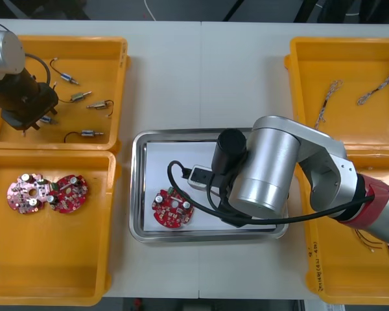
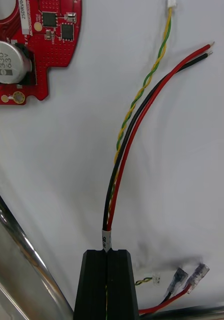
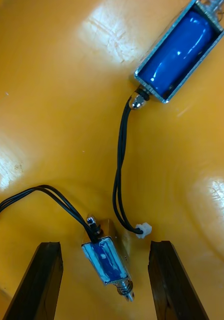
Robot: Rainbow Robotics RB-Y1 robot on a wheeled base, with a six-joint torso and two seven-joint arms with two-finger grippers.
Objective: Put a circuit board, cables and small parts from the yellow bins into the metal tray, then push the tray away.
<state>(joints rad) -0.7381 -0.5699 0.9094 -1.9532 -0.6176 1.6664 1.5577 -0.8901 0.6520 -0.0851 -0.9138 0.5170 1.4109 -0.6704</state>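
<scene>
Holds the red and yellow cable [image 2: 127, 150] clenched in the right gripper [image 2: 109, 260] over the metal tray [image 1: 137, 194] near the circuit board [image 1: 172, 208], poises the left gripper [image 3: 106, 245], spread, astride a small metal part [image 3: 105, 260] in a yellow bin [image 3: 51, 100], and likely calls for release here, then a pinch there.

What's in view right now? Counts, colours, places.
table: one, light, under everything
bins: four, yellow, two at each side of the table
tray: one, metal, white inside, between the bins
boards: three, red; one in the tray, two in the left near bin
small parts: about five, metal with black leads, left far bin
twisted cables: three, pale, right far bin
wires: thin, count hidden by the arm, right near bin
cable bundle: one, red, black and yellow-green, on the tray's white inside
left pincer: open, in the left far bin, a small part between its fingers
right pincer: shut on the cable bundle, over the tray
</scene>
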